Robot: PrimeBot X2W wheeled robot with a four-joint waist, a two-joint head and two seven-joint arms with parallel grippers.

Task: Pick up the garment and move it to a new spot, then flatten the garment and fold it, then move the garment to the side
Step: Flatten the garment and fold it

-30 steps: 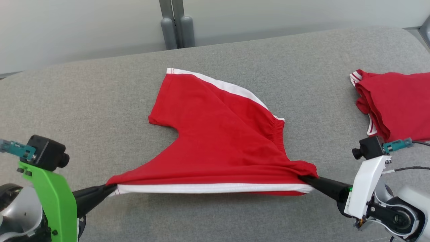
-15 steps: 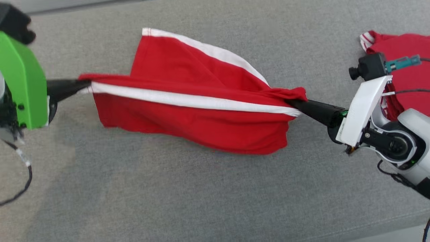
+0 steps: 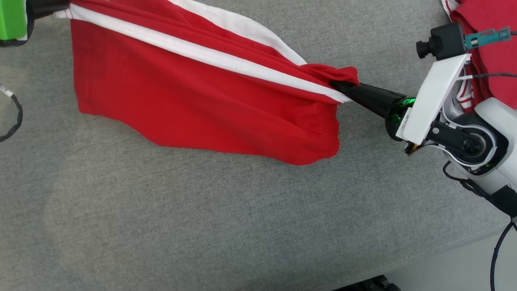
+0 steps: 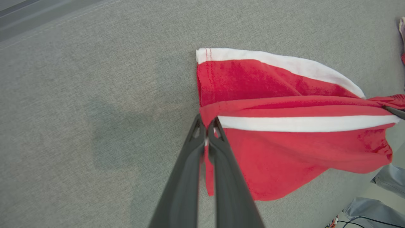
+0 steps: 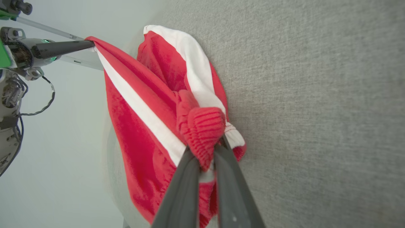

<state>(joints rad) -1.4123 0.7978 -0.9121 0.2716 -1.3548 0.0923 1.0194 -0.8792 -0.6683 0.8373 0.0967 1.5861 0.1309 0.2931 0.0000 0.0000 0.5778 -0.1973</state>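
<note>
The garment (image 3: 194, 93) is a pair of red shorts with white side stripes, stretched in the air between my two grippers above the grey padded table (image 3: 202, 210). My left gripper (image 3: 60, 9), at the head view's top left, is shut on one hem corner of the garment (image 4: 284, 142). My right gripper (image 3: 337, 85) is shut on the bunched elastic waistband (image 5: 202, 126). The lower red panel hangs down towards the table. In the left wrist view the left gripper (image 4: 207, 122) pinches the corner by the white stripe; the right gripper (image 5: 207, 152) clamps the waistband.
A second red garment (image 3: 488, 36) with white trim lies at the table's far right, behind my right arm. The table's near edge (image 3: 424, 258) runs along the lower right. A person's trouser legs (image 4: 379, 196) show at the left wrist view's lower right.
The head camera has tipped down and the picture has shifted. Both grippers have carried the held edge away from me, so the shorts have turned over and now hang from the stripe edge.
</note>
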